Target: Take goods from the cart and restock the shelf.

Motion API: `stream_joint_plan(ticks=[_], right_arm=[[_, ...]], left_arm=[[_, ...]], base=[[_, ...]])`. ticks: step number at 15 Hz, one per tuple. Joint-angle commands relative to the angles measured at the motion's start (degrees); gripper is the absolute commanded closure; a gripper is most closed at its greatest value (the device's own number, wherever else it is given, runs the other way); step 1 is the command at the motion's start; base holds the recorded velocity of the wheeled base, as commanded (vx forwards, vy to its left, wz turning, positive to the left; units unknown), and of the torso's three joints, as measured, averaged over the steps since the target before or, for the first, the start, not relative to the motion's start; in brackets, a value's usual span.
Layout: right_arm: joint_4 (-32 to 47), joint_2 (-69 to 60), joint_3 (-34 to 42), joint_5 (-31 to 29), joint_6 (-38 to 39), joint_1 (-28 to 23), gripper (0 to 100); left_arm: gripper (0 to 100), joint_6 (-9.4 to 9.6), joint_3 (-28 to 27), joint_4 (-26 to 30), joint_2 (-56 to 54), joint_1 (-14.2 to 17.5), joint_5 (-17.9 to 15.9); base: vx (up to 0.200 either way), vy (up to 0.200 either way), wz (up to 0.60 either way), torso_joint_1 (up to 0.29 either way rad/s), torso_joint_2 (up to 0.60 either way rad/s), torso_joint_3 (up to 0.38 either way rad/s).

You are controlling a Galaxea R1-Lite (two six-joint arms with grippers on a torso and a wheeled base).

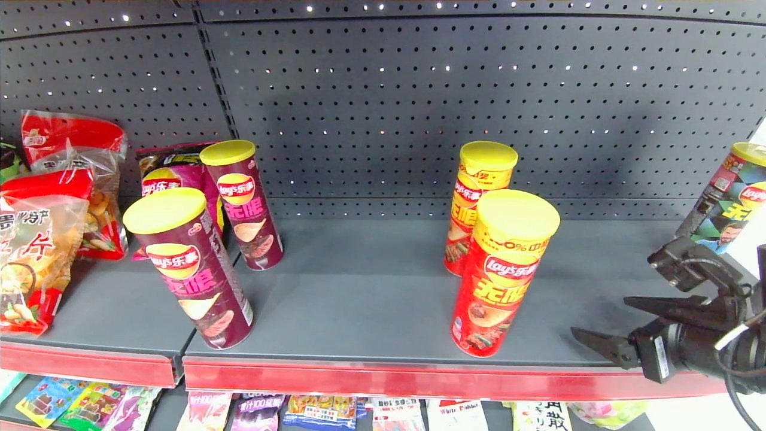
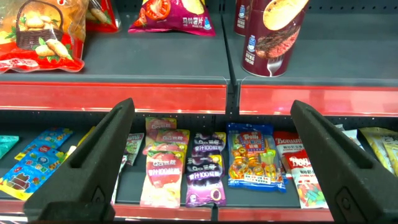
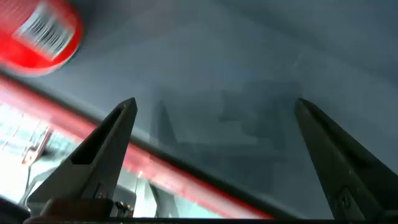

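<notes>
Two maroon chip cans (image 1: 194, 269) (image 1: 242, 203) stand on the left of the grey shelf (image 1: 359, 287). Two red chip cans (image 1: 499, 272) (image 1: 476, 197) stand to the right of the middle. My right gripper (image 1: 600, 315) hovers open and empty just above the shelf's front right part, to the right of the front red can. In the right wrist view the gripper (image 3: 214, 102) faces bare shelf, with the red can's base (image 3: 43, 31) off to one side. My left gripper (image 2: 211, 106) is open and empty, held below the shelf's red front edge (image 2: 186, 96), with the front maroon can (image 2: 270, 37) above.
A multicoloured can (image 1: 727, 194) stands at the shelf's far right. Snack bags (image 1: 57, 197) and a purple chip bag (image 1: 173, 173) fill the left section. Candy bags (image 2: 205, 174) lie on the lower shelf. A perforated back panel (image 1: 419, 108) closes the rear. Bare shelf lies between the can pairs.
</notes>
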Motion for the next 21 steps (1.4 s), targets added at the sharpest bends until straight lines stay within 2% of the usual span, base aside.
stream_joint_plan(ticks=[1, 4, 7, 16, 21], right_arm=[[-0.1, 3.9, -2.8, -2.8, 4.0, 3.8, 0], [0.0, 5.3, -4.3, -6.0, 10.1, 9.2, 0], [-0.3, 7.0, -4.5, -6.1, 10.3, 11.0, 0], [-1.5, 9.7, -5.2, -6.1, 9.9, 11.3, 0], [-2.1, 11.4, -5.3, -6.1, 9.7, 13.4, 0]], left_arm=[[0, -0.02, 0.0, 0.0, 0.0, 0.0, 0.0], [0, -0.02, 0.0, 0.0, 0.0, 0.0, 0.0], [0, -0.02, 0.0, 0.0, 0.0, 0.0, 0.0], [0, -0.02, 0.0, 0.0, 0.0, 0.0, 0.0], [0, -0.02, 0.0, 0.0, 0.0, 0.0, 0.0]], base=[[0.000, 0.000, 0.00, 0.000, 0.00, 0.000], [0.000, 0.000, 0.00, 0.000, 0.00, 0.000], [0.000, 0.000, 0.00, 0.000, 0.00, 0.000], [0.000, 0.000, 0.00, 0.000, 0.00, 0.000], [0.000, 0.000, 0.00, 0.000, 0.00, 0.000]])
